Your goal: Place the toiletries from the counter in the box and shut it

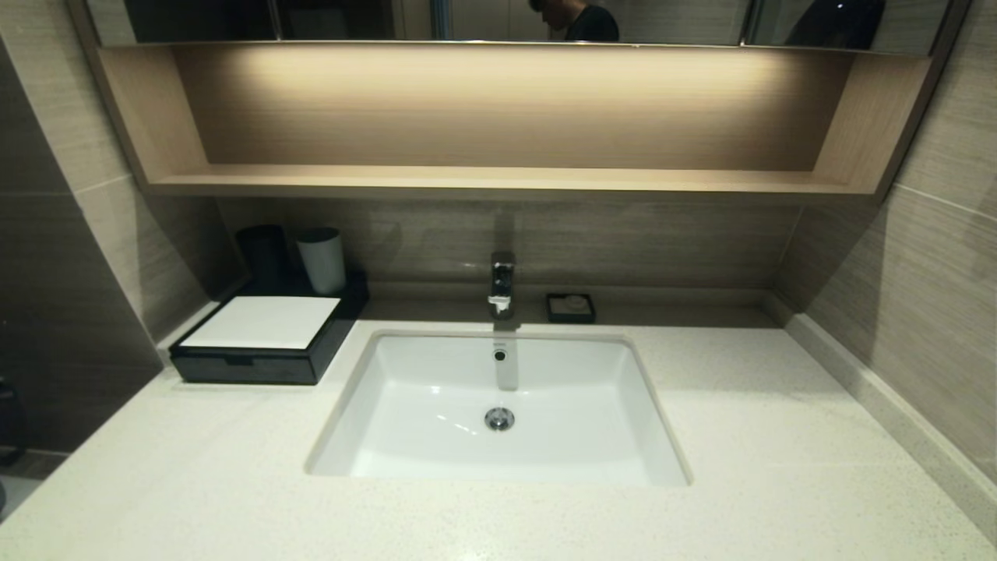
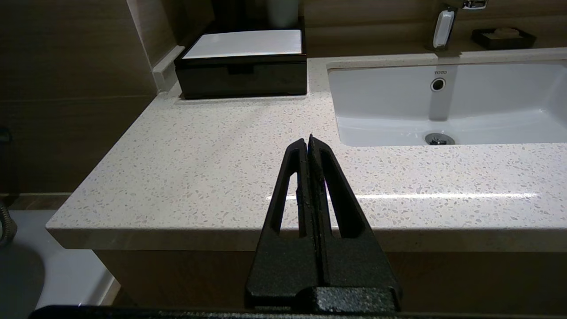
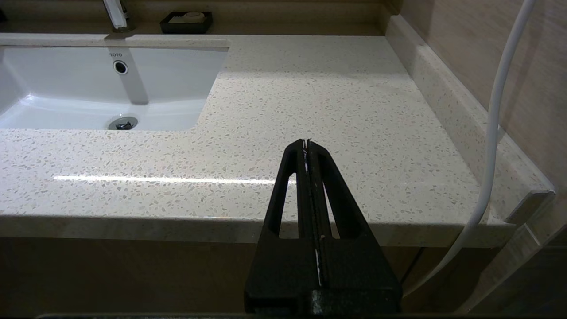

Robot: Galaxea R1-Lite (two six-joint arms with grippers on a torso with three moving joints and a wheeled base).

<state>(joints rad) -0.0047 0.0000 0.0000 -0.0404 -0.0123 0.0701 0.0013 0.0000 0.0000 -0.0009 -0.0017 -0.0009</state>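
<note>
**newbie_rig:** So where are we with this one? I see the box (image 1: 265,339) sitting at the back-left corner of the surface (image 1: 779,436), pushed up near the wall, left of the basin (image 1: 498,405). Drawer front looks flush, white top panel flat. But I can't spot a single one of the toiletries anywhere out on the stone, in any view.

**old_hand:** Same here, none lying out. Going by that, I'd guess they're already tucked inside and the job's basically wrapped, or hasn't kicked off at all. Can't tell which from this alone.

**newbie_rig:** And the arms?

**old_hand:** Both hang back off the front edge, not over the work. Left end effector (image 2: 309,141) has its fingers pressed together with nothing between them, pointing toward the box from well away. Right end effector (image 3: 306,144) same deal, pinched closed and empty, on the far side past the basin.

**newbie_rig:** So what's the good move?

**old_hand:** If anything's left, I'd use the left one since it's the near side. Check the drawer sits fully home, and nudge it square on the front face, not a corner, so the box doesn't skate into the cups (image 1: 322,259) behind it.
</note>
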